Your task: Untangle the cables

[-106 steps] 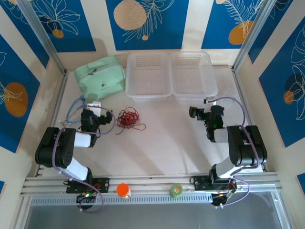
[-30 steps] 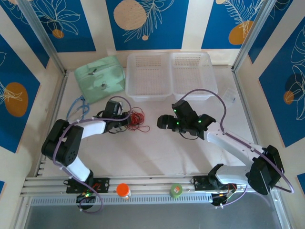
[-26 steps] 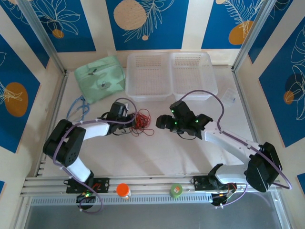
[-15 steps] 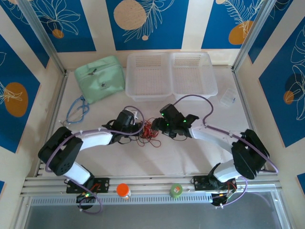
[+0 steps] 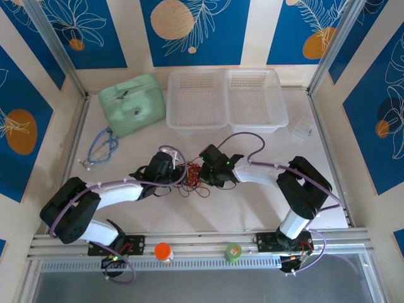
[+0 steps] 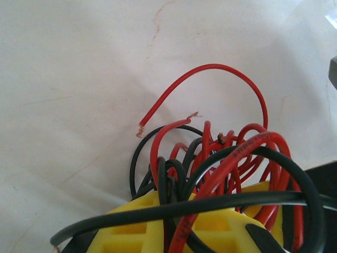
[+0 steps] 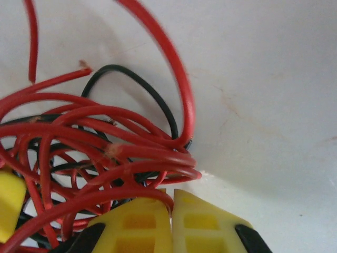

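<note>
You've got left arm (image 5: 120, 188): white links, black joint housings; right arm (image 5: 259, 172) same build; lilac cable (image 5: 243, 134) loops along each; small green light (image 5: 226, 162) glows by right wrist; your pads (image 7: 137, 226) bright yellow, moulded with square pockets, black patches at outer corners

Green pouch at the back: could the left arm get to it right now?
Probably, but not freely. Bare table lies between the left hand and the green pouch, yet that hand is shut on the cables, so they would drag along.
</note>
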`<state>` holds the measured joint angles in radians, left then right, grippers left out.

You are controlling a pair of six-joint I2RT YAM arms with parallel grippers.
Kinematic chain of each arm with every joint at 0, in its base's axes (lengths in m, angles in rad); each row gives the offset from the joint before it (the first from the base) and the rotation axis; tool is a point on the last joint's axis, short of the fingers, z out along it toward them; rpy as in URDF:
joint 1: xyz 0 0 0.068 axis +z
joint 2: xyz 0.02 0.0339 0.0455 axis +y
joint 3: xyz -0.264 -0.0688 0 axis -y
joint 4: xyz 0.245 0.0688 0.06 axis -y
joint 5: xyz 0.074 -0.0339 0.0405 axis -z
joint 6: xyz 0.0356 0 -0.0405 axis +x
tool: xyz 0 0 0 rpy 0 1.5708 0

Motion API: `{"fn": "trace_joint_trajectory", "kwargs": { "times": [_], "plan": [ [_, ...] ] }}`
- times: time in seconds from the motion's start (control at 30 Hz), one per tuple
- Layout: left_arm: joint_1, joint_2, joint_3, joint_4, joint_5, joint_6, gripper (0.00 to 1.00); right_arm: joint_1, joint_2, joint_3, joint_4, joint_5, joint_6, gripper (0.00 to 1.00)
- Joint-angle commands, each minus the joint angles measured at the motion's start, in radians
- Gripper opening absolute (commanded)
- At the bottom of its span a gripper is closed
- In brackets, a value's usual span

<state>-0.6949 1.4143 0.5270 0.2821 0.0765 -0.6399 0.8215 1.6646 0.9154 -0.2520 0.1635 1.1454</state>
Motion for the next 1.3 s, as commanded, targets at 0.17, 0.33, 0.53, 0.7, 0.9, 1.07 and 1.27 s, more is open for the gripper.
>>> {"fn": "trace_joint_trajectory", "kwargs": {
  "times": [0.17, 0.33, 0.53, 0.7, 0.9, 1.07, 1.27],
  "plan": [
    [-0.012, -0.052, -0.043, 0.039, -0.005, -0.014, 0.23, -0.075, -0.135, -0.137, -0.032, 0.002, -0.003, 0.00],
    [-0.012, -0.058, -0.056, 0.071, 0.039, -0.013, 0.47, -0.088, -0.234, -0.218, -0.060, -0.004, 0.023, 0.00],
    [-0.014, -0.085, -0.033, 0.043, 0.097, 0.008, 0.62, -0.073, -0.335, -0.160, -0.200, -0.037, -0.087, 0.40],
    [-0.020, -0.134, 0.008, -0.102, 0.079, 0.043, 0.62, -0.035, -0.419, -0.032, -0.395, 0.024, -0.181, 0.72],
    [-0.021, -0.102, 0.017, -0.119, 0.028, 0.063, 0.66, -0.084, -0.323, 0.036, -0.357, -0.043, -0.175, 0.96],
    [-0.024, 0.003, 0.038, -0.014, 0.043, 0.062, 0.67, -0.148, -0.147, 0.108, -0.310, -0.121, -0.143, 1.00],
    [-0.036, 0.160, 0.060, 0.123, 0.084, 0.037, 0.58, -0.149, 0.003, 0.132, -0.252, -0.156, -0.085, 0.97]
  ]
}}
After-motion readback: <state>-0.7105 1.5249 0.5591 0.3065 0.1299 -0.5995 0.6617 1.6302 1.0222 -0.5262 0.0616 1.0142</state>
